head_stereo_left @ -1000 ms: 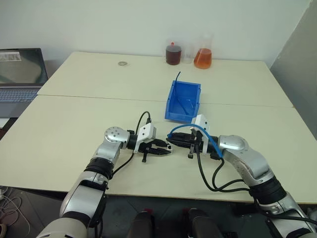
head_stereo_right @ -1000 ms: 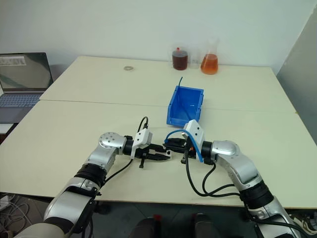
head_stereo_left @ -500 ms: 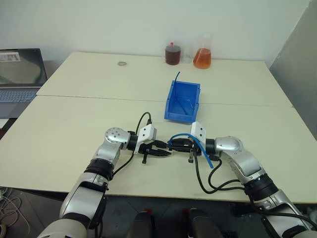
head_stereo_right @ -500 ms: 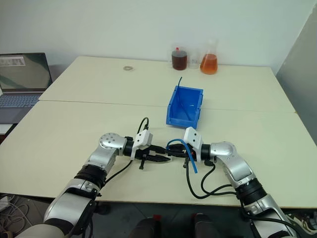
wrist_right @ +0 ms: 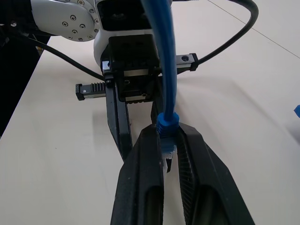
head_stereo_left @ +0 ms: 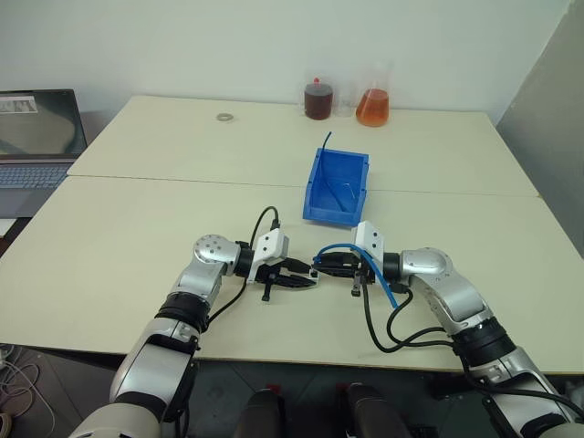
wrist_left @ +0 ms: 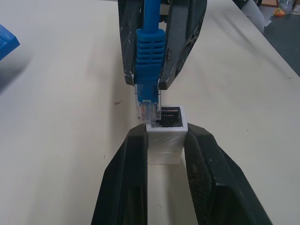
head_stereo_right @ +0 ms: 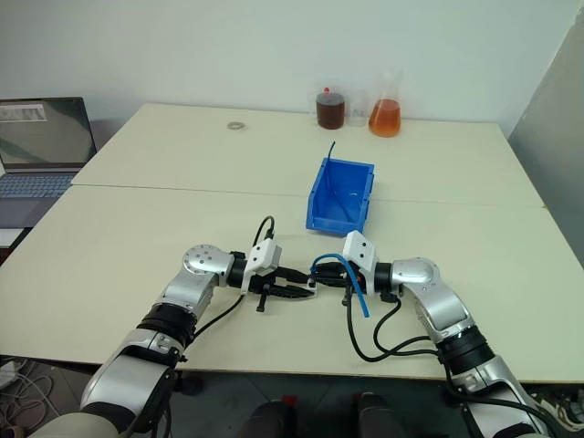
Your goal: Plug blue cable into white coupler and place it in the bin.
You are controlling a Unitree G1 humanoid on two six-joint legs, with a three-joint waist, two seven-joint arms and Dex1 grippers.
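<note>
head eyes: I look down over table point(head_stereo_left: 137, 228), both arms, far.
wrist cams: close, facing each other along fingers; share plug-coupler gap.

**Plug at the coupler's mouth, bin behind**

The thin light-blue network cable point(wrist_left: 150, 47) has its clear plug tip touching the rim of the tiny white boxy plastic coupler point(wrist_left: 165, 136), offset beside its dark socket, not seated. The small bright blue plastic bin point(head_stereo_left: 337, 187) sits on the table beyond them.
</note>
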